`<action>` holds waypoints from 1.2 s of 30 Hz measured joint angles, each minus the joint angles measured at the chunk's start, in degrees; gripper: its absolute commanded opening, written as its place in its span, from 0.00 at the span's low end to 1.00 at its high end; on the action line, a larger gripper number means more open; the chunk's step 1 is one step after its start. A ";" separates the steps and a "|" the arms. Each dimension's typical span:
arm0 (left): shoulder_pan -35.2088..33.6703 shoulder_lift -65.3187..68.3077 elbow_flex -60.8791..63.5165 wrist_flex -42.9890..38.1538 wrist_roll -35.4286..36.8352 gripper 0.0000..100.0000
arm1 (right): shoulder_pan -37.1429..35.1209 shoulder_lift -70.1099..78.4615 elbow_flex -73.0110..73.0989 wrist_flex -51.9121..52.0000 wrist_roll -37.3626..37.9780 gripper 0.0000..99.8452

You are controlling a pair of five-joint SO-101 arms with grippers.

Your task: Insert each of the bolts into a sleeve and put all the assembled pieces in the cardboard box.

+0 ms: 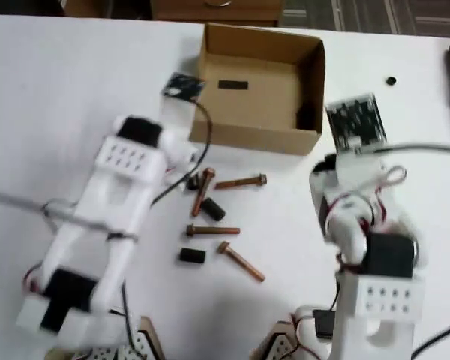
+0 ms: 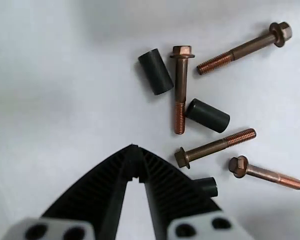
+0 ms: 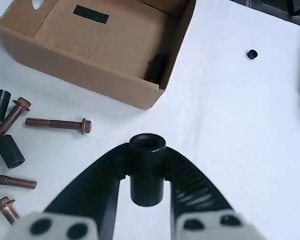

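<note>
Jaws first, from the left wrist view: found those of the left gripper (image 2: 135, 151) pressed together at the tips, gripping nothing. Saw it hanging over the white table (image 2: 50, 75), with four bolts (image 2: 181, 90) lying loose beyond the tips and three sleeves (image 2: 155, 71) among them, one half hidden behind a finger. From the right wrist view, found the right gripper (image 3: 146, 152) clamped on an upright sleeve (image 3: 147, 175), open end up, near the cardboard box (image 3: 75, 65). Noted something dark in the box's corner, could not tell what. From the high view, saw the left arm (image 1: 112, 202) slanting from lower left toward the bolts at centre, the right arm (image 1: 367, 240) folded at lower right, box at top centre.
</note>
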 measured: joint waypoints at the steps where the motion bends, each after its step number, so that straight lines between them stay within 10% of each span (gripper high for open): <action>1: 0.62 2.73 -2.46 0.70 0.00 0.02 | 0.18 -2.20 1.58 0.00 0.00 0.02; 36: 6.07 35.96 -20.92 -8.70 0.00 0.11 | 0.18 -17.76 11.69 0.18 0.00 0.02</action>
